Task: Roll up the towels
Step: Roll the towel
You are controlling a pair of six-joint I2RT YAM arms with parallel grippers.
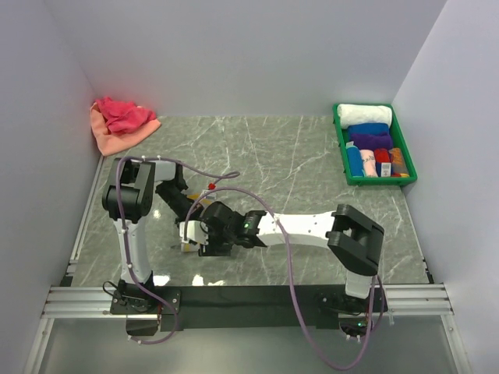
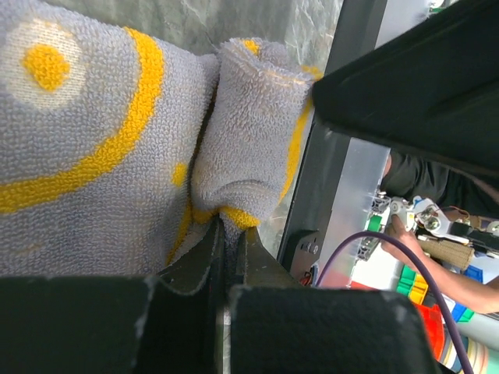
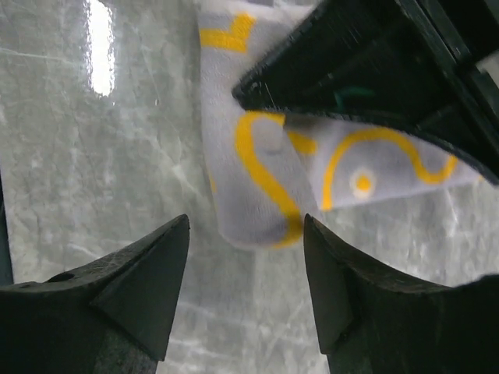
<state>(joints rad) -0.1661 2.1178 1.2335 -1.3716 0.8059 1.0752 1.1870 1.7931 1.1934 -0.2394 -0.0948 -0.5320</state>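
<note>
My left fingers [image 2: 199, 269], closest to the lens, are pinched tight on a fold of the yellow-patterned towel [image 2: 101, 156], w/ its rolled part bunched just above the tips. Towel lies on the table [image 3: 93, 156], front-left. My right fingers [image 3: 148, 288] stand apart, gripping nothing; the roll's end sits btwn them, just past the tips, not touching. Pink-and-salmon pile [image 1: 121, 121] back-left; green tray [image 1: 380, 181] w/ rolled towels [image 1: 373, 144] back-right.

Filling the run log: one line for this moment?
left gripper: shut on pale grey terry towel with yellow swirls | right gripper: open over it
</note>
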